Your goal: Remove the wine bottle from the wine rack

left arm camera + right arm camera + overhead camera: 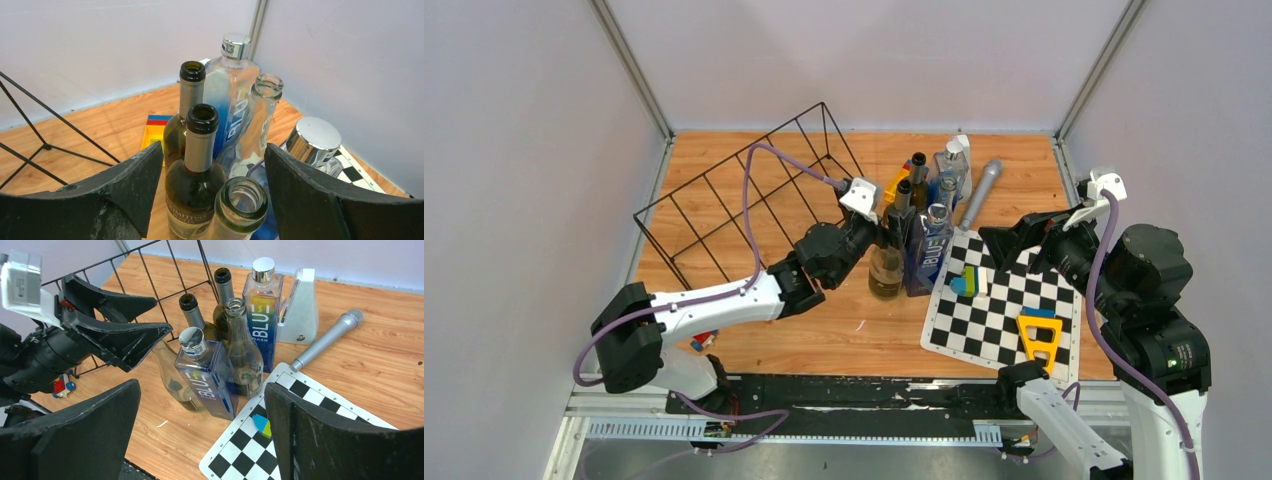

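Note:
The wine rack [744, 195], a long black wire frame, lies tilted at the back left with no bottle showing in its slots; its wires also show in the left wrist view [30, 127] and the right wrist view [155, 285]. Several bottles stand in a cluster mid-table. My left gripper [886, 222] is open, its jaws on either side of the neck of a clear wine bottle [243, 200], apart from it. A dark wine bottle [197, 170] stands just behind it. My right gripper [1024, 240] is open and empty above the checkerboard mat's far corner.
Two square blue-labelled bottles [929, 250] [951, 170] and another dark bottle [917, 175] crowd the cluster. A silver microphone [980, 192] lies behind. The checkerboard mat [999, 320] carries a coloured block [967, 282] and a yellow triangular frame [1039, 335]. Walls close in on three sides.

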You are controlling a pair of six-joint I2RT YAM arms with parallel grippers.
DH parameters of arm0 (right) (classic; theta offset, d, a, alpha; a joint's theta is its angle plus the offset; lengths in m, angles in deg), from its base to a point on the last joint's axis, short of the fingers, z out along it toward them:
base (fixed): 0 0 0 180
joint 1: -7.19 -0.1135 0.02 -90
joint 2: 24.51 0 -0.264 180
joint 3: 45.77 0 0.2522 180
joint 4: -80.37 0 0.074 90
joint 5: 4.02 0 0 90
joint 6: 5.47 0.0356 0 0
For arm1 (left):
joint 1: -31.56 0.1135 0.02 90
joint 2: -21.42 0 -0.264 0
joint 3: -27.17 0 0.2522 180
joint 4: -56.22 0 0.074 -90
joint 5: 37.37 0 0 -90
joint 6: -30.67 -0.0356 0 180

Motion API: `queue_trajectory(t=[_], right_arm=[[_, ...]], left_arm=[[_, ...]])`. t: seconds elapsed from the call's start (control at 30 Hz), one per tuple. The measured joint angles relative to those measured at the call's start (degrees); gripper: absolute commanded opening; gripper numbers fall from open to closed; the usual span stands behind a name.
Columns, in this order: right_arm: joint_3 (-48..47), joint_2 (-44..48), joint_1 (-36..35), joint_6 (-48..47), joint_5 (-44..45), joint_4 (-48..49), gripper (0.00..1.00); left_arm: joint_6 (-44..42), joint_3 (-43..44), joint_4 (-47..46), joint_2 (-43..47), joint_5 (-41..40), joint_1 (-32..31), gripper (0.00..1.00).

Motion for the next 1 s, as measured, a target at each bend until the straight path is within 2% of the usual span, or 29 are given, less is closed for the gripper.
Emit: queue_trajectory(t=[0.3,0.43,0.6,0.7,0.83,1.0], right_arm=[[0.0,0.0,0.0,0.1,0.0,0.0,0.95],[-0.2,-0.2,0.0,1.4,1.4,-0.3,0.96],[-4.0,-4.3,0.0,4.4,6.3,-3.1,0.96],[-5.3,-7.3,0.0,6.4,10.5,-4.4,0.97],[-5.3,-9.6,0.0,9.1,15.8,-6.7,0.98],[-4.4,-9.6,0.0,11.9,21.1,-8.6,1.00]], left_arm=[[-0.8,4.9,5.1,2.4,2.7,0.0,0.92],[-1.6,9.7,12.2,3.2,1.7,0.0,0.98],[-3.1,12.2,21.2,7.6,-3.2,0.6,1.00],[-2.0,12.2,29.5,13.4,-5.1,3.7,1.00],[1.6,11.7,41.3,22.3,-7.3,12.8,1.00],[5.5,7.0,54.1,35.0,-10.2,19.2,1.00]])
